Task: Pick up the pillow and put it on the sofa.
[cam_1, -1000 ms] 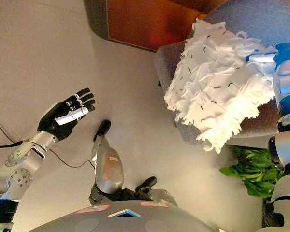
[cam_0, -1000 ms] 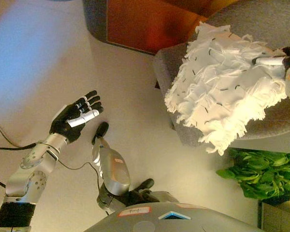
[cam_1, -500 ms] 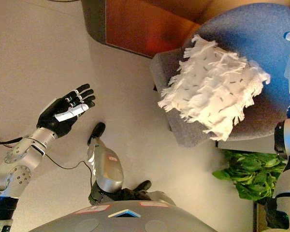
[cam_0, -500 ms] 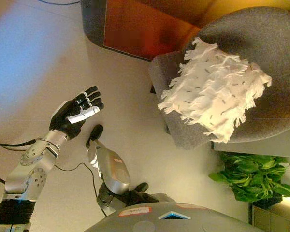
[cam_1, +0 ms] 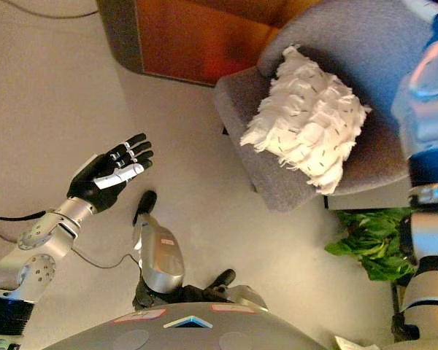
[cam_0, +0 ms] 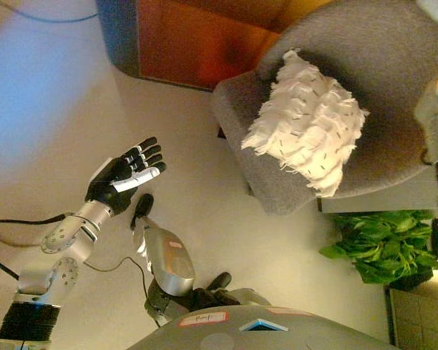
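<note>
The fluffy white fringed pillow (cam_0: 306, 131) lies on the seat of the grey sofa (cam_0: 394, 65), leaning towards its backrest, with no hand on it. My left hand (cam_0: 124, 179) is open, palm facing inward, held over the floor well to the left of the sofa and empty. My right arm comes up the right edge, and only a bit of my right hand (cam_1: 422, 7) shows at the top right corner, above the sofa's backrest and apart from the pillow.
An orange-brown wooden cabinet (cam_0: 197, 40) with a dark side stands behind the sofa's left end. A green leafy plant (cam_0: 383, 248) stands by the sofa's front right. Bare light floor lies between my left hand and the sofa.
One second ago my right hand held the pillow above the sofa. The pillow now rests on the seat, and my right hand has drawn away to the upper right. The view has shifted.
</note>
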